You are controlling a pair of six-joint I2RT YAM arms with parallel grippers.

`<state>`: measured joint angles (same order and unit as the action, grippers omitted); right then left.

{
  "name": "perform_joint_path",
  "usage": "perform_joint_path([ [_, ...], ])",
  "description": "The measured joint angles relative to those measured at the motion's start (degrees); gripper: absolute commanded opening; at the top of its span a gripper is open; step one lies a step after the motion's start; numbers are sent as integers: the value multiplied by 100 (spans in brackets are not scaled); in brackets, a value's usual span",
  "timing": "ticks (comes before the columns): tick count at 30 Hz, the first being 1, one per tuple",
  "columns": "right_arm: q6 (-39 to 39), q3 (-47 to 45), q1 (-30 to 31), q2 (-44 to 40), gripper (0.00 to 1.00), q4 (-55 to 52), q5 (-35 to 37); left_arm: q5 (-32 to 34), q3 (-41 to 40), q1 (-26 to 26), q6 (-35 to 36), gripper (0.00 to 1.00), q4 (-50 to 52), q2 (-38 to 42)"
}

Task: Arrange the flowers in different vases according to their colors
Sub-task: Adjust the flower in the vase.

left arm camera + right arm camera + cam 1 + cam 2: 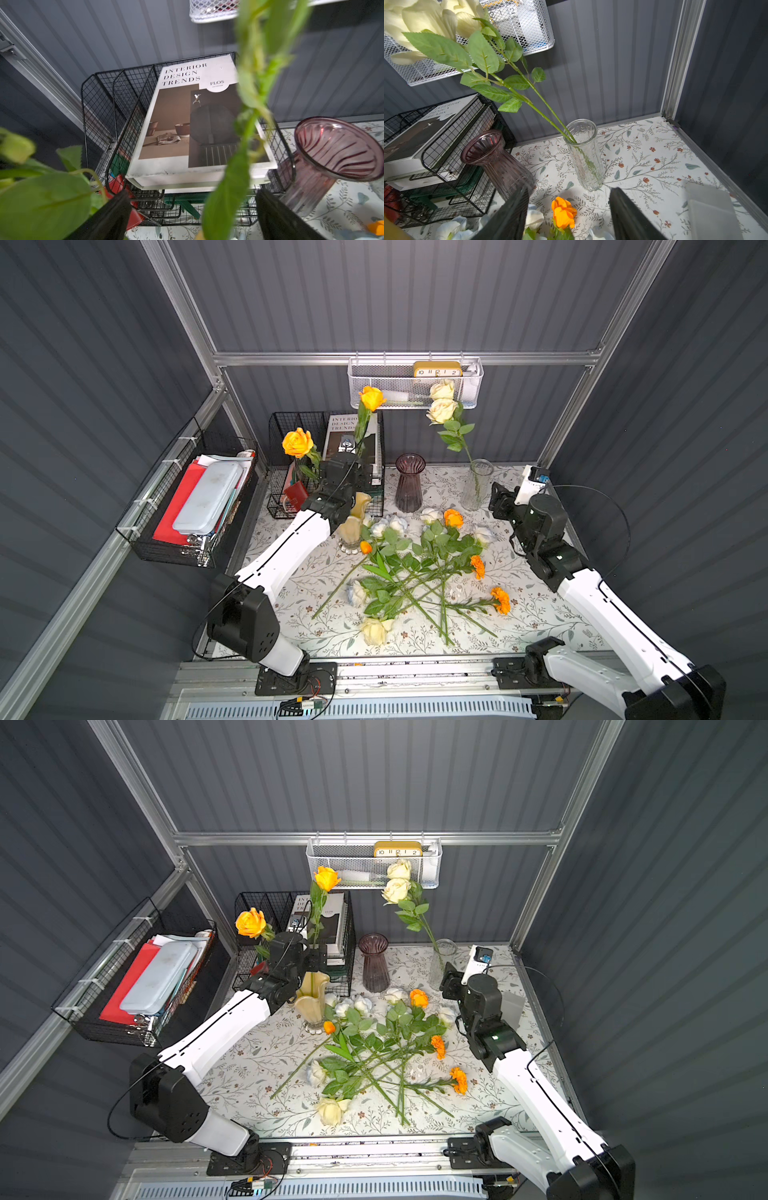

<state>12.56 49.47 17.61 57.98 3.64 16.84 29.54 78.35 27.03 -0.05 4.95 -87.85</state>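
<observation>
My left gripper (192, 194) is up over the creamy-yellow vase (312, 998) at 10 o'clock on the bench (532, 614). Its jaws are spread wide, and a rose stem (230, 176) rises between them without touching either. Two yellow-orange roses (371, 398) stand in that vase. The left arm reaches up from 7 o'clock with its wrist raised, and the jaws aim at the wire basket (124, 93) by the back wall.

Two cream roses (441, 404) lean out of the clear vase (584, 155) at 1 o'clock. The purple vase (409, 485) at 12 o'clock is empty.

The rest of the flowers (415, 568) lie crossed in a loose heap mid-bench, most stems pointing toward 6 o'clock. My right gripper (569, 190) hangs near the clear vase with its jaws apart and nothing between them.

The relation that matters is this: an orange bloom (563, 212) lies on the bench just below those jaws, at about 8 o'clock from them in both top views. Its stem runs back into the heap, and I cannot follow it through the leaves. The right arm is clearly the nearer one. It runs up the 3 o'clock edge with its elbow bent and its wrist nearly level. I judge it should drop onto the stem just behind the bloom, with the jaws across the stem.
</observation>
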Motion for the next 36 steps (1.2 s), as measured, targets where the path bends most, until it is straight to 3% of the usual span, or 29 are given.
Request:
perform_joint_path([
  [12,302,-636,382,-520,76,-483,-1137,-243,-656,568,-719,99,57,662],
  [18,769,-874,1091,-555,68,-872,-1696,-83,-1016,1032,-1169,99,221,1150],
  [22,1110,-1174,1552,-382,61,-1163,-1711,35,-1530,1309,-1526,99,238,1502],
  [29,1508,-1305,2013,546,55,-1443,-1687,42,-1998,1532,-1893,99,260,1690],
  [36,1554,-793,2076,1912,44,-1788,-1572,-15,-2166,1700,-2006,99,243,1770],
])
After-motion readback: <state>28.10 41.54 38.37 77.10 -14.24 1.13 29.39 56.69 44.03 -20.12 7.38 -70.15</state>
